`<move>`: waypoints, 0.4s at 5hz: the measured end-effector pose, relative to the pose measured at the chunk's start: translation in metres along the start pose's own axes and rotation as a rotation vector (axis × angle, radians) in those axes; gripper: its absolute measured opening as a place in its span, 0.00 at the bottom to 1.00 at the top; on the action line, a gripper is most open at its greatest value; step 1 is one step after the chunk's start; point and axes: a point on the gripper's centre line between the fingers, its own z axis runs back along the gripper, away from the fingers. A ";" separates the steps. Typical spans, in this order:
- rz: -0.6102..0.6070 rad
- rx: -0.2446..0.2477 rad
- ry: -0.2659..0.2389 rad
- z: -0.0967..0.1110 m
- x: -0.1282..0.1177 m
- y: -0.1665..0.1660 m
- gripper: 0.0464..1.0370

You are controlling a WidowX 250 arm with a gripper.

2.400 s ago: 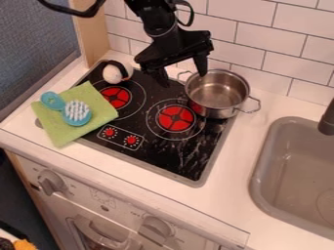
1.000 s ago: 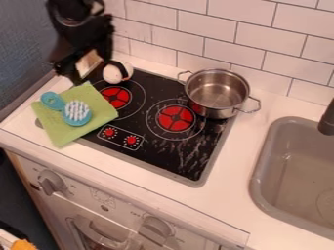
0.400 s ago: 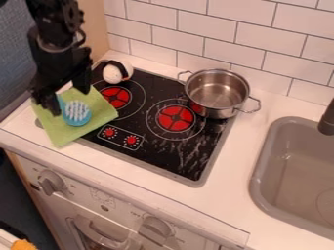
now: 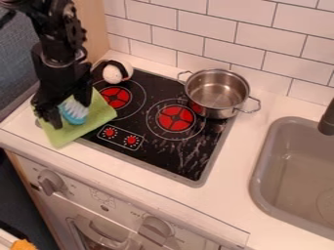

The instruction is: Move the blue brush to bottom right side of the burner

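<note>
On the tabletop (image 4: pixel 239 156), at the left edge of the black burner (image 4: pixel 189 151), the pincer (image 4: pixel 72 115) stands wide over the green cloth (image 4: pixel 100 115), astride the resting blue brush (image 4: pixel 77 119), and should centre, close squarely below the bristles (image 4: pixel 72 108), then lift without dragging.

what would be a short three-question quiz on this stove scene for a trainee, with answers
1. Fill in: the blue brush is over a green ____.
2. True or false: the metal pot is nearer the sink than the brush is.
3. Multiple choice: which thing is the gripper at?
a) the red knobs
b) the blue brush
c) the metal pot

Key: 1. cloth; 2. true; 3. b
</note>
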 end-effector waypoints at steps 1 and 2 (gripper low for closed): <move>0.015 0.003 -0.003 -0.003 -0.001 0.002 0.96; 0.018 0.006 -0.003 -0.007 -0.001 0.002 0.90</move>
